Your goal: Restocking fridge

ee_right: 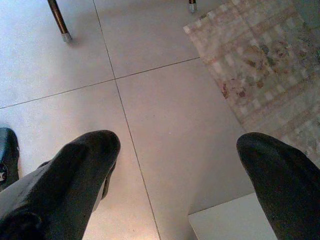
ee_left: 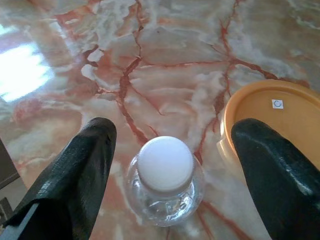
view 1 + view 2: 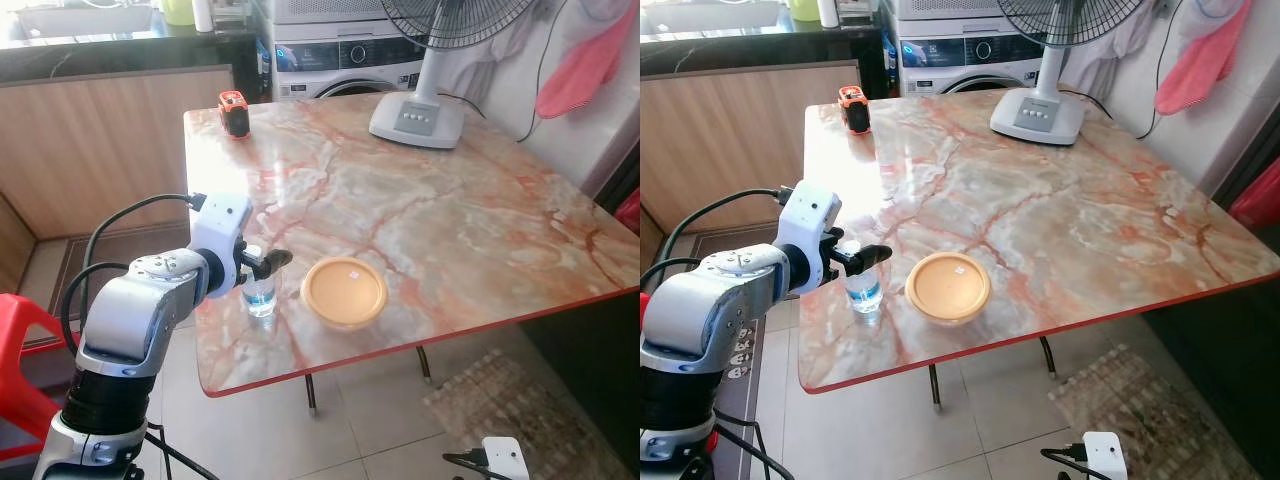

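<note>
Left eye view, red plastic stool (image 3: 25,345): at the far left edge, on the floor beside the robot's left arm.
Left arm: silver, bent at the elbow, reaching over the near left corner of the table.
Left gripper (image 3: 268,264): its two long black fingers are spread wide, one on each side of the small clear plastic water bottle with a white cap (image 3: 260,290); in the left wrist view the fingers (image 2: 80,172) stand apart from the bottle (image 2: 165,182) and do not touch it, so it holds nothing.
Bottle position: upright on the marble-patterned pink and cream tabletop with a red edge (image 3: 450,230), close to the near left edge, partly filled with water.
Round orange plastic lidded container (image 3: 344,291): on the table just beside the bottle, to its right, near the front edge; a small white sticker sits on its lid.
Orange and black tape measure (image 3: 234,113): at the far left corner of the table, well apart from the bottle.
White front-loading washing machine (image 3: 340,65): behind the table against the far wall.
White standing fan (image 3: 425,105): its base rests on the far side of the table.
Pink cloth (image 3: 585,65): hanging at the upper right.
Right gripper (image 1: 175,165): hanging low over the pale tiled floor (image 1: 165,110), fingers wide apart and holding nothing; a patterned beige rug (image 1: 260,65) lies near.
</note>
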You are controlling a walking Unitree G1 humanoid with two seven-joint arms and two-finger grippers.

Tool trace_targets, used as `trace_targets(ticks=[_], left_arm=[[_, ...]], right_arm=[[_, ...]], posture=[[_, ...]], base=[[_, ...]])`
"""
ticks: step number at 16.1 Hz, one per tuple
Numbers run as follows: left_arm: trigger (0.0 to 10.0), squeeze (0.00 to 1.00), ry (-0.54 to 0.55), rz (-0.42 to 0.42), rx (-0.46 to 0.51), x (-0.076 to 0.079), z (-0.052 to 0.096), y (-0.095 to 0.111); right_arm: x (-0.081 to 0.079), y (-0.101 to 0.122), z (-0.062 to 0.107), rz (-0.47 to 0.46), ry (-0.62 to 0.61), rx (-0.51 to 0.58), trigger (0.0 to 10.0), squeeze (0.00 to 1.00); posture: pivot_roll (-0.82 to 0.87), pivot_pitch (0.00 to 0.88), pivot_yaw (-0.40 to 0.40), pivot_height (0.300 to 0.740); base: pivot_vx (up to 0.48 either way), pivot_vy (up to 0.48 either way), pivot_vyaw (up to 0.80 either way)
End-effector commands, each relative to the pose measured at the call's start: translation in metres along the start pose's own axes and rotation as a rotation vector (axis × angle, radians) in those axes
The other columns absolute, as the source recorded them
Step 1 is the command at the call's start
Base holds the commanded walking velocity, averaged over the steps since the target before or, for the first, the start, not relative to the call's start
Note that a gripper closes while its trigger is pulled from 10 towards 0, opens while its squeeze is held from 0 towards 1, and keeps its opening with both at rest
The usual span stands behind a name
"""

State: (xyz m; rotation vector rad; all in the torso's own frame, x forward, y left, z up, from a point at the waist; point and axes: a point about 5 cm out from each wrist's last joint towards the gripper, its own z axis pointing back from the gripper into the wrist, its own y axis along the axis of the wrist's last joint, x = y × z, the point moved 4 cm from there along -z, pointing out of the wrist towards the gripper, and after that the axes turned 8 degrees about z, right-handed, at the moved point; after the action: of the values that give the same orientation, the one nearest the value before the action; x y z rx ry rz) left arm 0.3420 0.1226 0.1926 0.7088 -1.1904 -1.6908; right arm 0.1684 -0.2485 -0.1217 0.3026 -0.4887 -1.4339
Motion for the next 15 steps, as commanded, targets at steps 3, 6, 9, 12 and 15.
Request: trace_targets(ticks=[3,6,9,12,15], left_arm=[[0.0,0.00,-0.012,-0.009,-0.018,0.0032,-0.0020,-0.0053],[10.0,0.00,-0.007,-0.001,-0.020,0.0032,-0.0023,-0.0060],[10.0,0.00,0.006,-0.015,-0.036,0.0003,0.0002,-0.0082],[10.0,0.00,0.027,-0.064,-0.061,-0.0001,0.0052,-0.0115],[10.0,0.00,0.018,-0.054,-0.055,0.0024,0.0053,-0.0109]], right_arm=[[0.0048,-0.0004,0.0006,0.011,-0.007,-0.007,10.0,0.00],[0.0043,-0.0003,0.0006,0.010,-0.005,-0.006,10.0,0.00],[0.0037,-0.0003,0.0005,0.011,-0.004,-0.008,10.0,0.00],[0.0035,-0.0008,0.0004,0.020,-0.002,-0.013,10.0,0.00],[0.0037,-0.0005,0.0005,0.021,0.000,-0.010,10.0,0.00]], posture=[[0.10,0.000,-0.070,0.740],[0.10,0.000,-0.067,0.740],[0.10,0.000,-0.065,0.740],[0.11,0.000,-0.066,0.740],[0.11,0.000,-0.068,0.740]], base=[[0.000,0.000,0.00],[0.000,0.000,0.00],[0.000,0.000,0.00],[0.000,0.000,0.00],[0.000,0.000,0.00]])
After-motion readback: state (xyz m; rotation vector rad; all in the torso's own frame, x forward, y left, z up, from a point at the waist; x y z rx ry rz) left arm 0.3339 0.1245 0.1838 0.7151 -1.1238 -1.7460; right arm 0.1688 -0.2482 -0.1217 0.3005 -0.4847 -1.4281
